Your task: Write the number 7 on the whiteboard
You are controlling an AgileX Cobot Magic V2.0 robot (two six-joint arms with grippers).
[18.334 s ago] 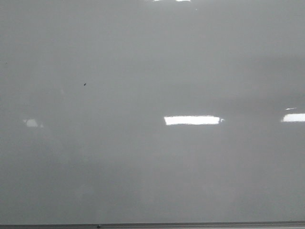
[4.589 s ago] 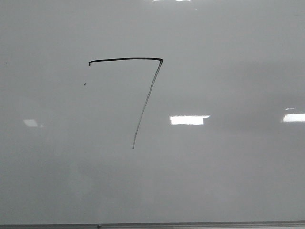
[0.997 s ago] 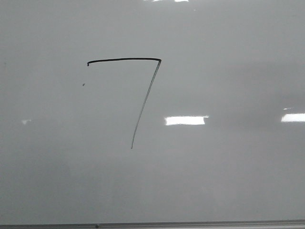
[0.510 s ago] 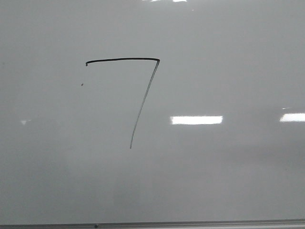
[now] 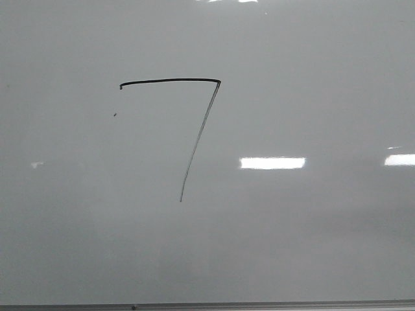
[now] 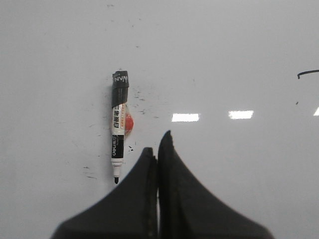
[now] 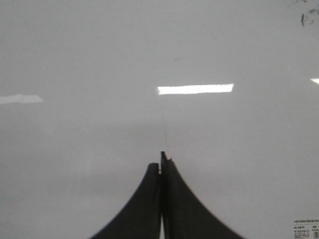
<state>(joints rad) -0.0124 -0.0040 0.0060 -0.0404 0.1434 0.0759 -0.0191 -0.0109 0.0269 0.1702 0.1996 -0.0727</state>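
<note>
Both strokes of the number 7 sit finished toward the whiteboard's upper left, unchanged over the last seconds. I see the marker lying free, left gripper and right gripper both pressed together, empty. Writing looks done.

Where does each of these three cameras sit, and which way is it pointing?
Front view: looks forward onto the whiteboard, showing the number 7; no part of the robot shows.
Left wrist view: rides on the left arm, looks over the shut left gripper at the board and an uncapped marker lying on it.
Right wrist view: rides on the right arm, looks over the shut right gripper at bare board.
Shared: the front and left wrist views both catch the 7's top bar.
</note>
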